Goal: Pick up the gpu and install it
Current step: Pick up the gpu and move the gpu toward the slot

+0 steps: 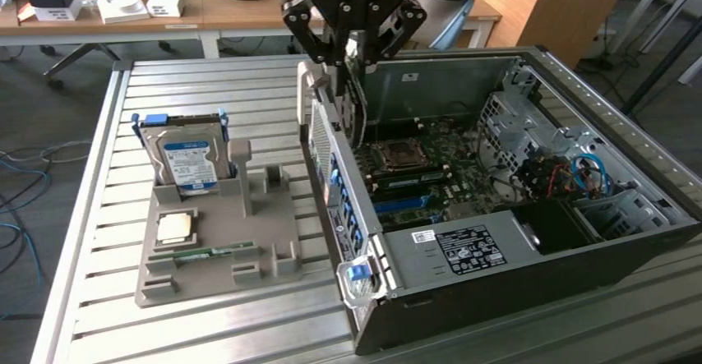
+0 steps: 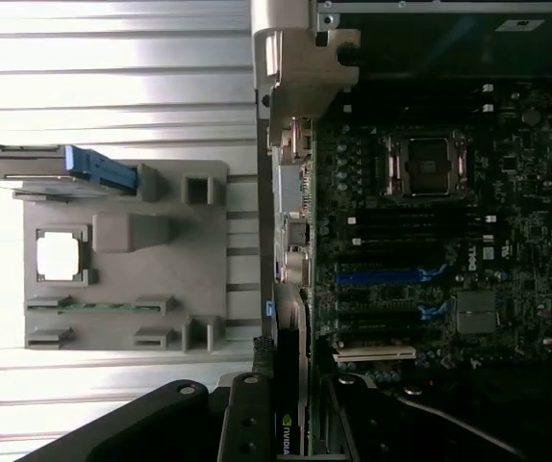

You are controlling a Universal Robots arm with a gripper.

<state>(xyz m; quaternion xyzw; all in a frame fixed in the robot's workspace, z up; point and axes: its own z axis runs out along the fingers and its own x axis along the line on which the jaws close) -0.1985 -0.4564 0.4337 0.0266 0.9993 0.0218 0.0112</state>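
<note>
One hand (image 1: 353, 56): closed on the gpu (image 1: 348, 105), gripping its upper edge.
gpu position: upright and edge-on, just inside the left wall of the open computer case (image 1: 614, 216), beside the motherboard (image 1: 439, 167); wrist view shows its Nvidia mark (image 2: 286, 431).
holder: grey fixture (image 1: 263, 241) on the slatted worktop (image 1: 197, 85), left of the case, well apart from the hand.
holder contents: hard drive (image 1: 189, 160) upright at the far end; processor chip (image 1: 176, 228) mid-way; memory stick (image 1: 203, 255) at the near end.
</note>
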